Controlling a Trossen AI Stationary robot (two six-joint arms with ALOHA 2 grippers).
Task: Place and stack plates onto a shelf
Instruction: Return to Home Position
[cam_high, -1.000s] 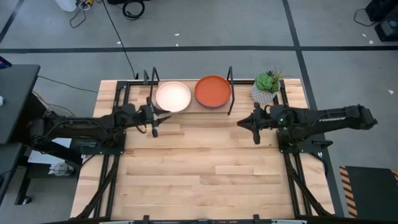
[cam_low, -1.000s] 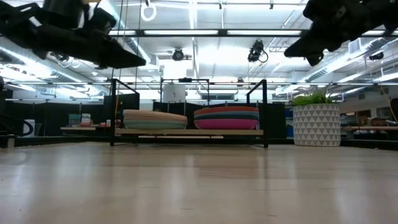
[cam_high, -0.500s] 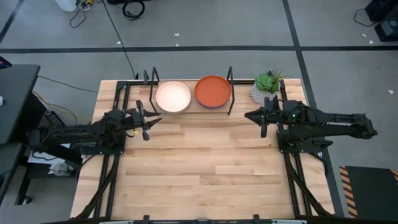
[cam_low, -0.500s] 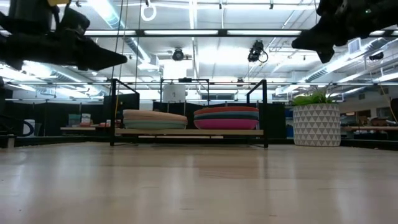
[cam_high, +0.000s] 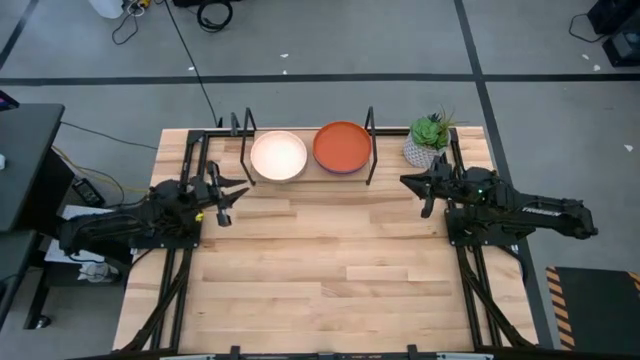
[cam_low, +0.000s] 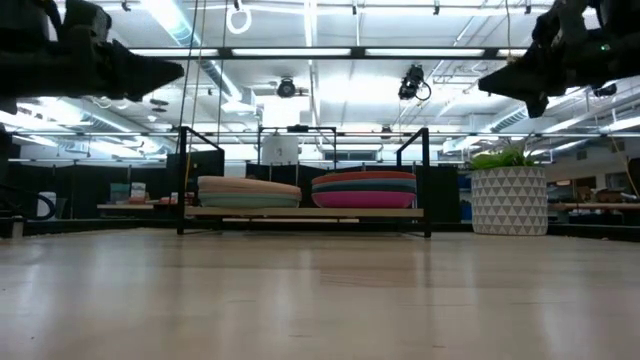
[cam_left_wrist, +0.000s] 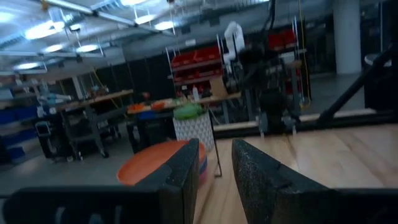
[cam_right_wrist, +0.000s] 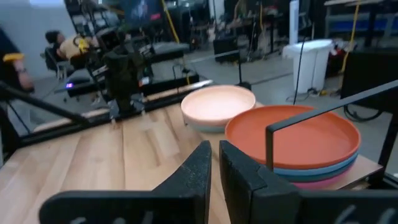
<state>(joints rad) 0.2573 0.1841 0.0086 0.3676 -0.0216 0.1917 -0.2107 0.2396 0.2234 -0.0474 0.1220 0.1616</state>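
The shelf (cam_low: 305, 212) stands at the table's far edge and bears two stacks of plates. A cream plate (cam_high: 278, 155) tops the left stack (cam_low: 248, 190). An orange plate (cam_high: 342, 146) tops the right stack (cam_low: 364, 188), with teal and magenta plates showing below it. My left gripper (cam_high: 232, 190) hovers in the air left of the shelf, with a narrow gap between its fingers (cam_left_wrist: 214, 168), and holds nothing. My right gripper (cam_high: 412, 184) hovers right of the shelf, in front of the plant, with its fingers together (cam_right_wrist: 215, 168) and nothing in them.
A small potted green plant (cam_high: 428, 140) in a white patterned pot (cam_low: 508, 200) stands right of the shelf, close to my right gripper. Black wire uprights (cam_high: 370, 145) rise at the shelf's ends. Bare wooden tabletop (cam_high: 330, 270) stretches toward the near edge. A person (cam_right_wrist: 62, 42) shows far off.
Both arms have drawn back from the shelf. My left gripper has moved toward the table's left edge and risen a little. My right gripper has moved toward the right edge. The plate stacks have stayed still.
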